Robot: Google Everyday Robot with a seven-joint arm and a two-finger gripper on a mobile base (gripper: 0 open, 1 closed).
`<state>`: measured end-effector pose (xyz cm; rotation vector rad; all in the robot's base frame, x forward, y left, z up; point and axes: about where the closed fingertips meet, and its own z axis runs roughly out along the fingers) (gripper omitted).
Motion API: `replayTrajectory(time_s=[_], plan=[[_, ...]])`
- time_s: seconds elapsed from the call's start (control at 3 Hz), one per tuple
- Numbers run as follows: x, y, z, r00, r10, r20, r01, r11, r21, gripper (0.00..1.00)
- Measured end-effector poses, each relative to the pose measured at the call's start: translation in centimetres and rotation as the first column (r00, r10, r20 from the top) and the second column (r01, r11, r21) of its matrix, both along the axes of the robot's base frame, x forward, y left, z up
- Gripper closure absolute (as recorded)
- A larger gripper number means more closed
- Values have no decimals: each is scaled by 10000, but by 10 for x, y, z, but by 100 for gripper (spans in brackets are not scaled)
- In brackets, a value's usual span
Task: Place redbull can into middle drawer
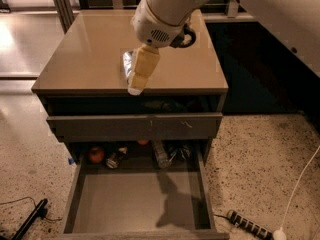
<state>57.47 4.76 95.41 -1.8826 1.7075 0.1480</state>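
Note:
The redbull can (126, 64) lies on its side on the brown cabinet top (95, 49), near the front edge. Only its silver left part shows, since my gripper (136, 84) hangs right in front of it, pointing down. I cannot tell whether the gripper touches the can. Below, the middle drawer (135, 204) is pulled out wide, showing a bare grey floor.
A partly open drawer with a scratched front (135, 126) sits above the wide-open one. At the back of the open drawer lie a red round thing (96, 154), a small can (115, 159) and a bottle (161, 154). A power strip (247, 224) and a black tool (30, 219) lie on the floor.

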Motion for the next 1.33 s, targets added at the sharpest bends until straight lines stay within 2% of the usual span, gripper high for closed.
replayTrajectory(time_s=[0.33,0.67,1.0,1.33], plan=[[50,29,5,9998,183,58,-184,9997,155,0],[51,31,7,9998,203,78,-204,9996,192,0],[51,36,-4,9993,358,-138,-358,9994,-14,0],[53,39,-24,9988,394,-285,-410,9974,-591,0]])
